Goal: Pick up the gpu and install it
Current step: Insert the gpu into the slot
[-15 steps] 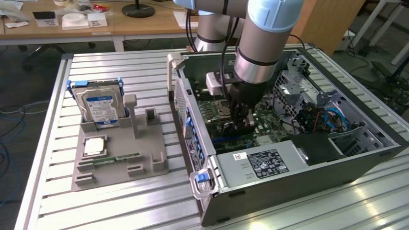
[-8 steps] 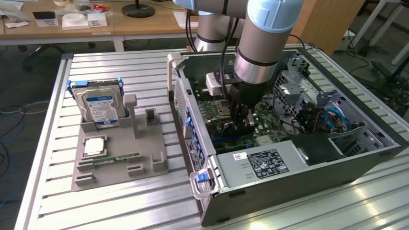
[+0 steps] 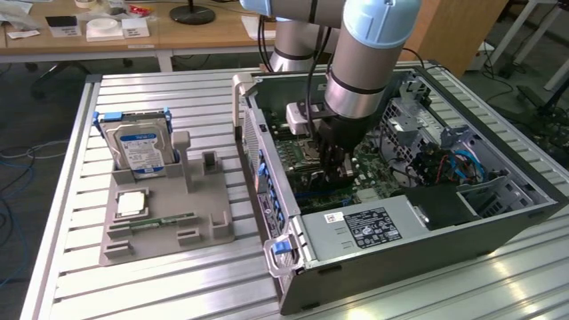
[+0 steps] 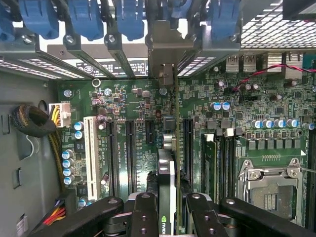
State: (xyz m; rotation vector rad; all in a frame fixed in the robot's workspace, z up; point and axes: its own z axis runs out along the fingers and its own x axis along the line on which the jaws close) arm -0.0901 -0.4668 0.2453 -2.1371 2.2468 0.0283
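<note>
Now hand is clamped on gpu, held edge-on w/ long axis 12–6 o'clock, directly over mobo slot inside PC case.

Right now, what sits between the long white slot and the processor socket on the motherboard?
In the wrist view: black expansion slots, the gpu held edge-on in the gripper, then the memory slots.

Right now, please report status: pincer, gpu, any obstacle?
Pincer shut on gpu, inside computer case. Gpu edge-on above motherboard slots. No obstacle seen.
</note>
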